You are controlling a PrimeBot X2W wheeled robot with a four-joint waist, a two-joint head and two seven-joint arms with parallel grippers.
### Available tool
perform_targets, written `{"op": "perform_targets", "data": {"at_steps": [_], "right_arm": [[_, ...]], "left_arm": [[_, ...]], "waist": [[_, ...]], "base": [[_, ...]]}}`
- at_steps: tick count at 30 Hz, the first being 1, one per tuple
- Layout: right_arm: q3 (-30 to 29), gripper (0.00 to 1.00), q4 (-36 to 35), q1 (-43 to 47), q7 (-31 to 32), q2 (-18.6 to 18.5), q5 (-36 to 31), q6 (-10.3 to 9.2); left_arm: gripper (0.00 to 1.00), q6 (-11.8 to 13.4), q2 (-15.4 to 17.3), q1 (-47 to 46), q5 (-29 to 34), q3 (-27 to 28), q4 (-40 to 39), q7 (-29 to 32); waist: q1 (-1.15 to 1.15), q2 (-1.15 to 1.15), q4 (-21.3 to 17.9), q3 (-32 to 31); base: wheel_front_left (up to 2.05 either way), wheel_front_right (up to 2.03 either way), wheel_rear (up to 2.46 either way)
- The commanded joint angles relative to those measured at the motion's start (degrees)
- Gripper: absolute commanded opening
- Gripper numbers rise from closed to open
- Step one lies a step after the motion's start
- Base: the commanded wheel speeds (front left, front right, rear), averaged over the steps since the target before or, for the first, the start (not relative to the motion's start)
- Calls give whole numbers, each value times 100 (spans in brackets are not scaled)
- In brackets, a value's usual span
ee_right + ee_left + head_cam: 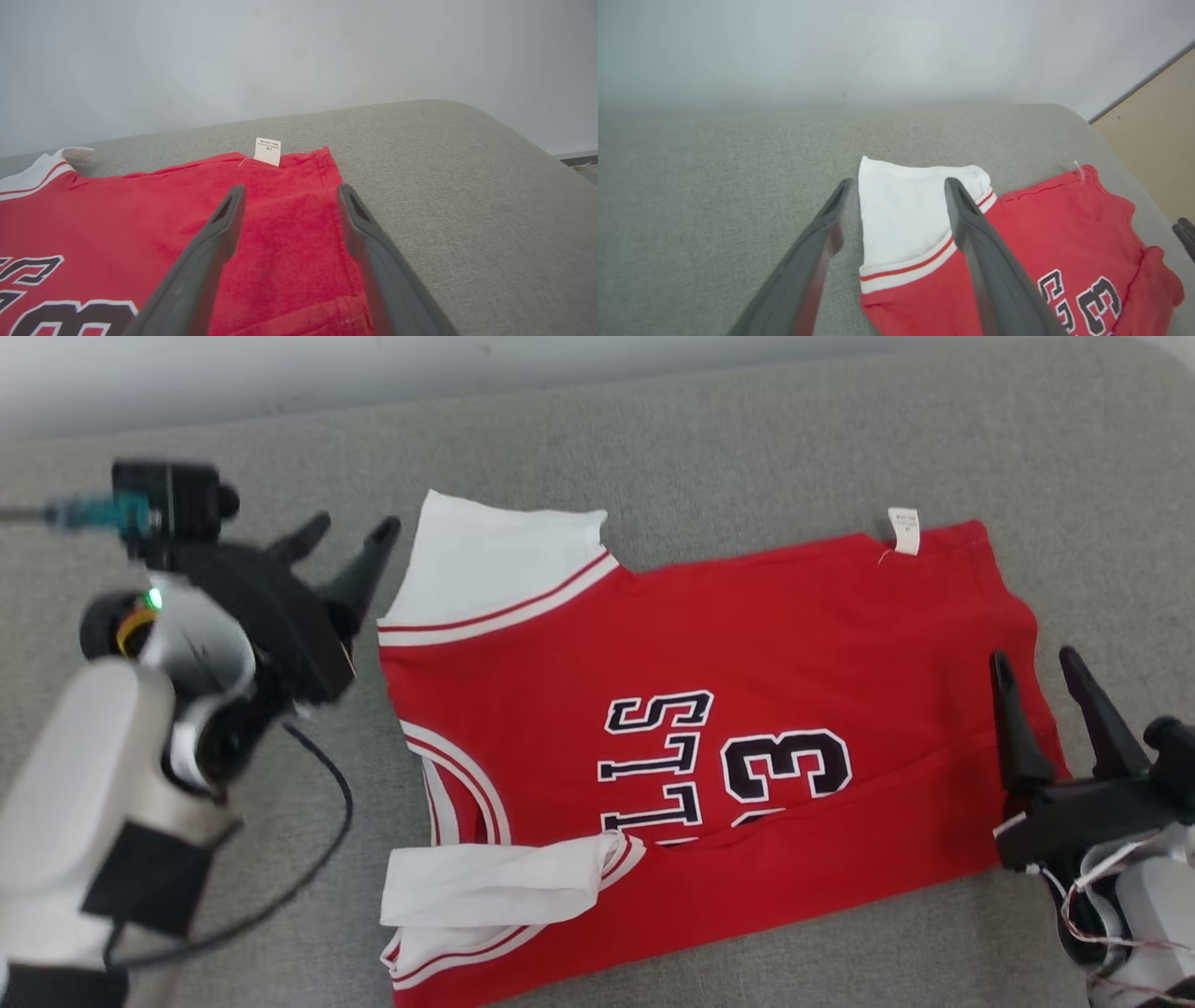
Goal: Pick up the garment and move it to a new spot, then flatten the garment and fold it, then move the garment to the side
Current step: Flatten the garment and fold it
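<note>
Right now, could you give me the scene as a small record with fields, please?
garment: red jersey, spread out, print side up
near sleeve: white, crumpled onto the jersey
label: white, at the far edge
surface: grey cushion
left hand: open, empty, beside far sleeve
right hand: open, empty, at the hem

Probably a robotics lab or test room, not a home. The work surface is a grey fabric-covered pad point(747, 439) with a rounded corner, set against a plain pale wall point(280, 56). Beige floor point(1157, 140) is seen past the pad's edge. One jersey point(747, 644) is laid out on the pad. An exposed cable point(347, 807) and loose thin wires point(1072, 924) are left unrouted. The background is blurred, so the room type can't be confirmed.
</note>
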Motion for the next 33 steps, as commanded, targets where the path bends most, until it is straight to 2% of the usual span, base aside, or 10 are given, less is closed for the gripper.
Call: {"op": "perform_targets", "data": {"at_steps": [1, 3, 11, 16, 23, 24, 26, 33], "right_arm": [[69, 100, -39, -173, -5, 30, -16, -6], [115, 100, -59, -325, -5, 45, -20, -6], [169, 100, -82, -672, -5, 115, -10, -6], [172, 100, -91, -802, -5, 164, -13, -7], [174, 100, -46, -917, -5, 218, -32, -6], [168, 100, -38, -919, -5, 221, -31, -7], [150, 100, -22, -906, -5, 213, -34, -7], [70, 100, -24, -969, -5, 93, -52, -6]], "left_arm": [[100, -137, 120, -538, 109, -114, 442, 304], [100, -269, 169, -1029, 208, -279, 838, 545], [100, -457, 193, -2124, 671, -654, 2003, 703], [100, -547, 33, -2490, 682, -780, 2595, 780], [100, -639, 35, -2750, 841, -1053, 3192, 996], [56, -659, 24, -2748, 825, -1079, 3253, 1036], [0, -677, 24, -2792, 864, -1138, 3322, 1082], [0, -721, 3, -2824, 860, -1286, 3379, 1312]], "waist": [[-1, 0, -256, 480], [-1, 0, -359, 657], [-1, 0, -648, 1121], [-1, 0, -773, 1304], [-1, 0, -858, 1366], [-1, 0, -861, 1361], [-1, 0, -856, 1346], [-1, 0, -760, 1227]], "base": [[0, 0, 0], [0, 0, 0], [0, 0, 0], [0, 0, 0], [0, 0, 0], [0, 0, 0], [0, 0, 0], [0, 0, 0]]}}
